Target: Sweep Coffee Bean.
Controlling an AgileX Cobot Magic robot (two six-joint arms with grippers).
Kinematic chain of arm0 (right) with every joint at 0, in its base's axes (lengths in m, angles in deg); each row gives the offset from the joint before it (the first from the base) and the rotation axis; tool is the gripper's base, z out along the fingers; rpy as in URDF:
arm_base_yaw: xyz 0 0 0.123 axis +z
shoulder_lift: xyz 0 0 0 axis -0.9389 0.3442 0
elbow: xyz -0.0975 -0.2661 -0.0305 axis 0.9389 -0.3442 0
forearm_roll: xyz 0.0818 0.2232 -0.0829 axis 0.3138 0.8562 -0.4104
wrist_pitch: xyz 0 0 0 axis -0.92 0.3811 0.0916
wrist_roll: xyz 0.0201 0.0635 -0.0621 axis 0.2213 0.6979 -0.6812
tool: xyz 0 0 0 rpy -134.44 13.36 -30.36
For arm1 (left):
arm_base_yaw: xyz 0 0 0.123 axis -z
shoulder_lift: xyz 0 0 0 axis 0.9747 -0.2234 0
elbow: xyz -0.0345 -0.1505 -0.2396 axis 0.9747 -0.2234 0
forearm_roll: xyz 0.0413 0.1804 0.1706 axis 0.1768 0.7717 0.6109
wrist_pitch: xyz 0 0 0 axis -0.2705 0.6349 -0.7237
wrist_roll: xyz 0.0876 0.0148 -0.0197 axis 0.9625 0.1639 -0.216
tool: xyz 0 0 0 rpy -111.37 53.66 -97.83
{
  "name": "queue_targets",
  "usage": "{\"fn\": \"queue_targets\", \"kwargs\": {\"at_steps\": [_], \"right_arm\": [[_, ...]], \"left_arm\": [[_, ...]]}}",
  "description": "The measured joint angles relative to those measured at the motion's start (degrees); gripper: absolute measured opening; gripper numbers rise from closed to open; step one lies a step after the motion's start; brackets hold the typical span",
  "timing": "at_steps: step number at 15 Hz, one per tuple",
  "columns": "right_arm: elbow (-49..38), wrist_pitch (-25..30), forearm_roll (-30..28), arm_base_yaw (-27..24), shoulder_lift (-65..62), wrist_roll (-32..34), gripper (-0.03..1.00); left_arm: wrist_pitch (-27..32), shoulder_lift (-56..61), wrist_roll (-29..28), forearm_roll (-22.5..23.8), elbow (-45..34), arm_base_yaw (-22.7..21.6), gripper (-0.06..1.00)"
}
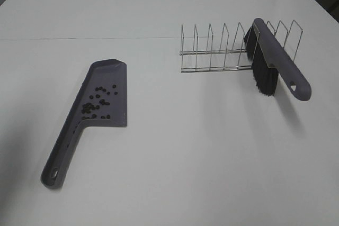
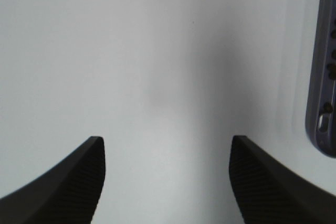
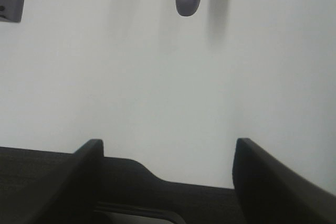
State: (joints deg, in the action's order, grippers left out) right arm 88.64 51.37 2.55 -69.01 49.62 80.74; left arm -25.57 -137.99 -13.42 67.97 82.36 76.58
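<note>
On the white desk [image 1: 175,146], seen from high, the coffee bean [image 1: 97,104] cluster lies inside the dustpan [image 1: 100,99]; the brush [image 1: 270,62] leans in the wire rack [image 1: 228,48], well apart from the dustpan. Beans look light, hard and prone to roll, so lift by the dustpan's handle, kept level. From the left wrist, the left gripper [image 2: 167,177] has fingers wide, holding nothing; only the dustpan's edge shows. From the right wrist, the right gripper [image 3: 167,177] also stands wide and empty; the brush is cut off

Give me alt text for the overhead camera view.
Coffee beans lie gathered inside a grey-purple dustpan on a white table. To its right, a matching brush rests in a wire rack. No gripper appears.
</note>
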Motion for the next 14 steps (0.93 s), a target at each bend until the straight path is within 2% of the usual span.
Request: {"fn": "queue_targets", "kwargs": {"at_steps": [3,4,7,12,14], "right_arm": [[-3.38,0.06,-3.04,0.0,-6.42,3.72,0.6],[-5.84,0.11,-6.47,0.0,-10.83,5.16,0.6],[-8.88,0.0,-9.8,0.0,-15.99,5.16,0.6],[-15.07,0.06,-11.75,0.0,-29.51,4.76,0.6],[-16.56,0.17,-12.03,0.0,-35.47,4.35,0.6]], "left_arm": [[-2.01,13.12,0.29,2.41,-7.79,0.0,0.6],[-3.61,23.95,0.29,3.21,-11.97,0.0,0.6],[-2.52,38.73,0.29,3.09,-16.39,0.0,0.6],[8.48,57.58,0.34,3.15,-18.11,0.0,0.6],[10.08,62.34,0.0,3.27,-18.22,0.0,0.6]]}}
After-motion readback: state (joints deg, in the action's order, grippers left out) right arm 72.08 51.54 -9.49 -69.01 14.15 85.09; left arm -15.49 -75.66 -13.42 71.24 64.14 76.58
